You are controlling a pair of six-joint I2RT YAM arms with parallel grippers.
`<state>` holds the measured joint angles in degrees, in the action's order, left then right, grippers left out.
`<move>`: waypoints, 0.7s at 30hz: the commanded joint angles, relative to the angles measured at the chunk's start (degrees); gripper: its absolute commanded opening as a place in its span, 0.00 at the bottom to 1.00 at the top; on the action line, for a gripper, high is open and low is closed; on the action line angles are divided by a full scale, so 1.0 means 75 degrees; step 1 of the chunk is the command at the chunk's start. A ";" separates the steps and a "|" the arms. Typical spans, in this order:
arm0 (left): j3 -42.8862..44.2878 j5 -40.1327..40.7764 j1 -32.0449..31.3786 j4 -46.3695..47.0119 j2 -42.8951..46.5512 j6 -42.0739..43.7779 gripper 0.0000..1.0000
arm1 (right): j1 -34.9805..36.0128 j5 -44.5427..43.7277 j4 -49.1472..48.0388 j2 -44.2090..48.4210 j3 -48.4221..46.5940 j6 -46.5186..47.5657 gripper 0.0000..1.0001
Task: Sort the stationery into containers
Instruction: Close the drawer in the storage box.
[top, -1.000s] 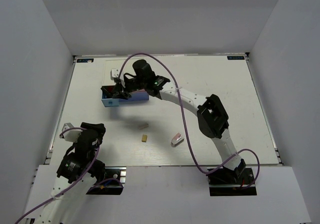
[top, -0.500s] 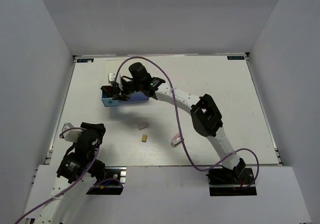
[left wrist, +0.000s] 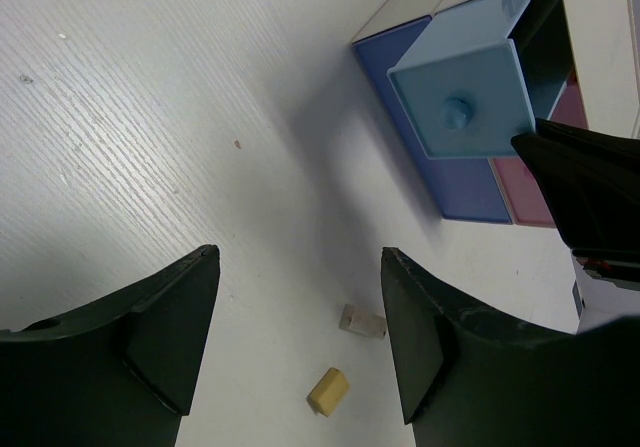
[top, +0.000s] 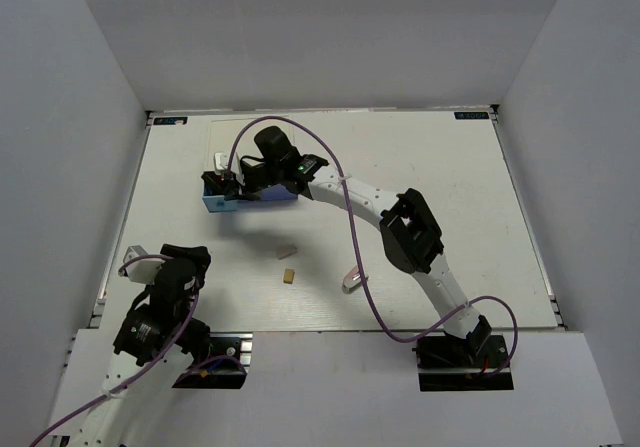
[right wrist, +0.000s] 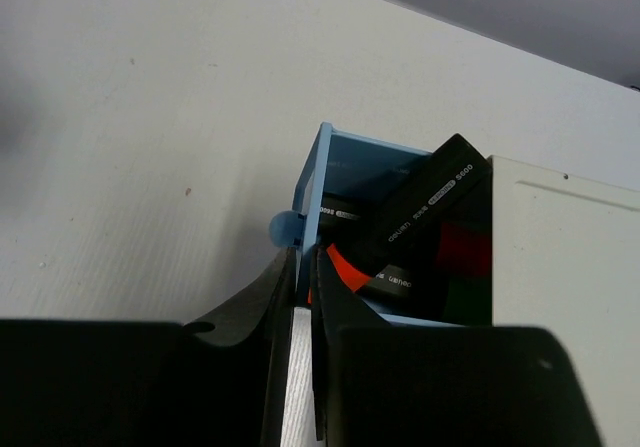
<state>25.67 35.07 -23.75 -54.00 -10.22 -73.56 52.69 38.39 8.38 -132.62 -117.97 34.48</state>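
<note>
**Clenched on the light blue drawer (left wrist: 460,107)**

Pinches, seemingly, that pulled-out drawer's front with the right gripper (right wrist: 303,272), at the box of drawers (right wrist: 560,257). Inside: black markers (right wrist: 430,202), perhaps three. Nearside of the box: two erasers (left wrist: 362,320), grey-white and tan (left wrist: 327,390); one white-pink piece (top: 351,283), part-hidden by a purple cable (top: 350,229). Left of the erasers: left gripper (left wrist: 300,267), spread wide.

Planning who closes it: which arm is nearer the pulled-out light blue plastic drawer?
Right: right tool grips the light blue drawer front; left tool hangs open well short of it.
</note>
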 commanded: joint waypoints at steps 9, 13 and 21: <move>-0.0036 0.0199 -0.0009 -0.0031 0.0026 -0.0200 0.76 | 0.0135 0.0494 0.0347 0.0350 0.0155 0.0266 0.04; -0.0036 0.0129 -0.0009 -0.0031 0.0026 -0.0200 0.76 | 0.0147 0.0518 0.0335 0.0409 0.0179 0.0184 0.02; -0.0036 0.0129 -0.0009 -0.0031 0.0026 -0.0200 0.76 | 0.0206 0.0437 0.0020 0.0538 0.0249 -0.0307 0.00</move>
<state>25.67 35.14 -23.75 -54.00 -10.22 -74.37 52.75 39.16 8.86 -131.87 -117.21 34.37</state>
